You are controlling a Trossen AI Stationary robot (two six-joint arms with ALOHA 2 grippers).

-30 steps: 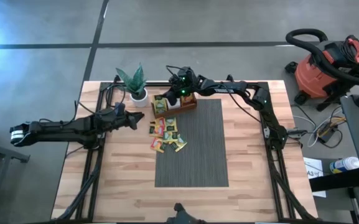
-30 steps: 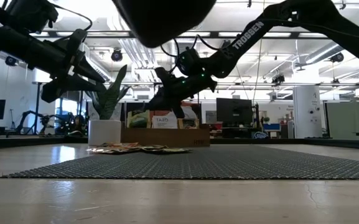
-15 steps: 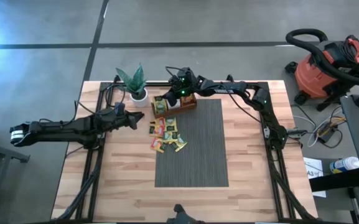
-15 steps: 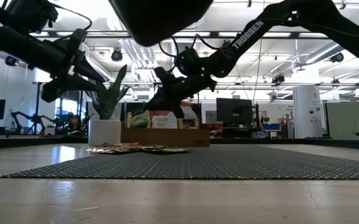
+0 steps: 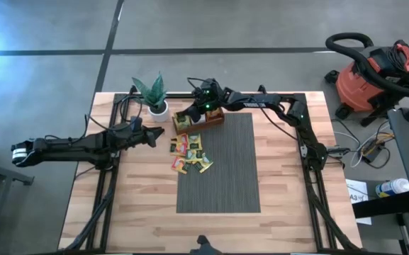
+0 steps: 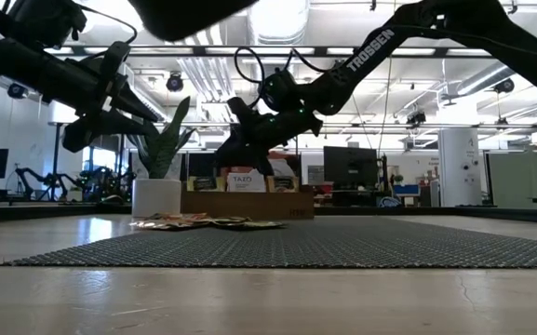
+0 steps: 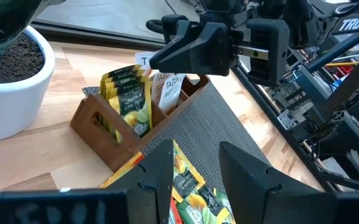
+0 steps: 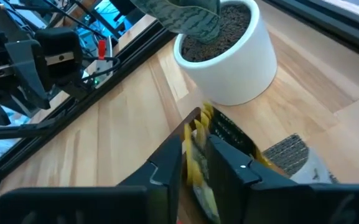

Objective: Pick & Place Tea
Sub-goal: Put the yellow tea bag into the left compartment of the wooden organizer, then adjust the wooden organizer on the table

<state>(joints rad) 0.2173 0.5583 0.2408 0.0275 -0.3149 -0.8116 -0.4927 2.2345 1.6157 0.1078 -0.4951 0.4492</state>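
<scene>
Right tool [image 8: 195,163] is at the wooden tray [image 5: 205,117], apparently starting to release a yellow tea sachet [image 8: 198,155]; placement pending.

Yellow and green tea sachets [image 5: 191,153] lie mostly on the left edge of a dark grey woven mat [image 5: 222,170] on the pale striped wooden table [image 5: 140,198]. The compartment tray [image 7: 104,134] is brown wood, holding yellow-green sachets and a white one. The plant pot [image 8: 232,53] is white with dark soil and green leaves.
</scene>
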